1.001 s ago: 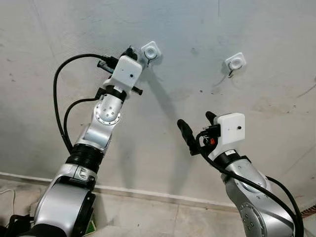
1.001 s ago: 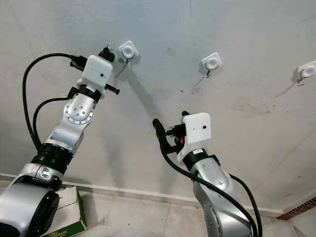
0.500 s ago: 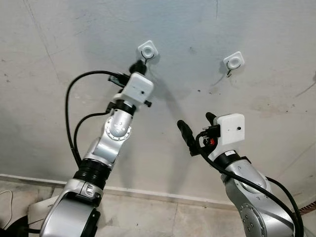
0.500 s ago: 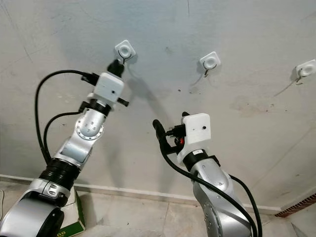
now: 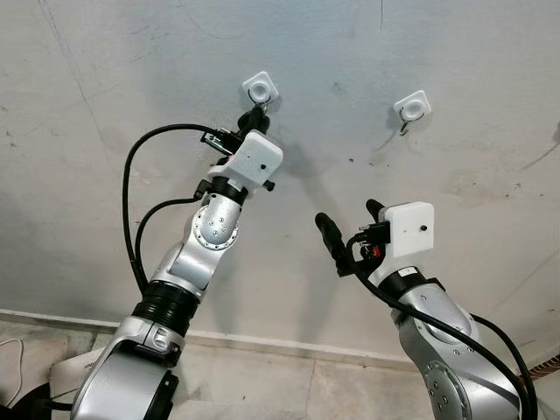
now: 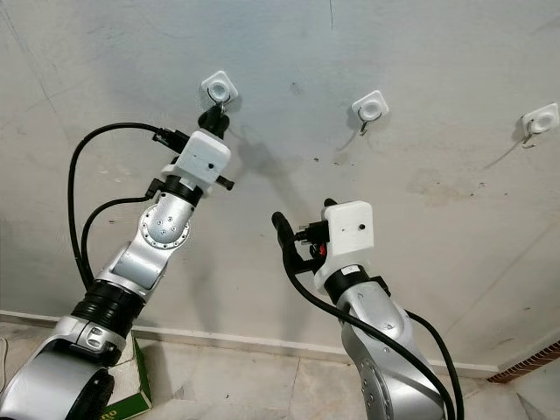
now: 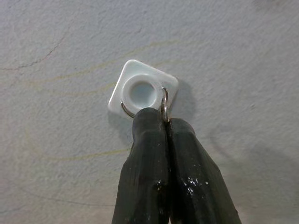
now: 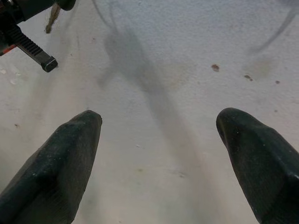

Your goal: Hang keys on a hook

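Overhead, a rough grey plaster wall (image 5: pixel 105 105) carries white square plastic hooks. The robot's silver left arm reaches up to the leftmost white hook (image 5: pixel 260 87), and the left gripper (image 7: pixel 164 122) sits just under it, black fingers pressed together on a thin silver key ring (image 7: pixel 164 106), which touches the hook's wire. Further right hangs a second white hook (image 5: pixel 411 106). Lower down, away from the wall, the right gripper (image 5: pixel 350 227) holds nothing, its fingers spread wide.
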### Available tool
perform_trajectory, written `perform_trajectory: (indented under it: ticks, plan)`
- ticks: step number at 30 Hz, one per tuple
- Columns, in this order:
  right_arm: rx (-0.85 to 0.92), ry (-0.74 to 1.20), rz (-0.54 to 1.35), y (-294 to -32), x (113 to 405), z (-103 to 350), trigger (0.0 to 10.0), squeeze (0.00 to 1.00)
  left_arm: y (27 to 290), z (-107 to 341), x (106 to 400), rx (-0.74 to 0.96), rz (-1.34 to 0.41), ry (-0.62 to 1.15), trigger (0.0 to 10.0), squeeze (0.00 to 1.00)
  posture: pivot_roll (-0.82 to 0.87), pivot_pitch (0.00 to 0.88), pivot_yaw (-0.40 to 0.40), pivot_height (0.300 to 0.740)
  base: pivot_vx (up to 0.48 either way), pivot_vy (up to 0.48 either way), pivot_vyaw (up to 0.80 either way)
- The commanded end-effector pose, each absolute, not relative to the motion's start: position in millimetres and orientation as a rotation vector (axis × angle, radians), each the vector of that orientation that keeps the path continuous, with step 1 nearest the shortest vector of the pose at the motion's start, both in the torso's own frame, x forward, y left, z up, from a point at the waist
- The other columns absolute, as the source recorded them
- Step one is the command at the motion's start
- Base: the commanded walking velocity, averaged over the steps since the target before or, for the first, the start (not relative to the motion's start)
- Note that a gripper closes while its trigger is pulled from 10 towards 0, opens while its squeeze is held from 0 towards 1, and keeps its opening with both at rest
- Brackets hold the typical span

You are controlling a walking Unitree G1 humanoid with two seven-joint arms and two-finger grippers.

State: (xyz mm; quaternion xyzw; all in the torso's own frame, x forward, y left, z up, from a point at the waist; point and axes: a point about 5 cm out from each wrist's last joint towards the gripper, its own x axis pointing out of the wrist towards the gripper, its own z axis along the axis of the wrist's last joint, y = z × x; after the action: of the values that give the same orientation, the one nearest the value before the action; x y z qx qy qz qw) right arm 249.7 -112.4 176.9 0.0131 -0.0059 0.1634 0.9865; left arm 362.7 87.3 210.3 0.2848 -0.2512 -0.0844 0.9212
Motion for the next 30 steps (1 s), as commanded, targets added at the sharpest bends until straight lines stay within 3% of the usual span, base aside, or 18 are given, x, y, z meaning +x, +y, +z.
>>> perform_trajectory:
  ticks: [1,20,30]
  plan:
    - [0.024,-0.007,0.33,-112,249,174,10.0,0.0,95,224,363,0.585,-0.101,-0.558,10.0,0.0,-0.01,0.023,-0.02,0.74,0.0,0.0,0.0]
    - [0.024,-0.014,0.335,-109,253,174,10.0,0.0,94,221,357,0.607,-0.071,-0.565,10.0,0.0,0.0,0.015,-0.022,0.74,0.0,0.0,0.0]
    - [0.025,-0.016,0.337,-109,253,173,10.0,0.0,80,211,349,0.571,-0.166,-0.551,10.0,0.0,0.0,0.012,-0.021,0.74,0.0,0.0,0.0]
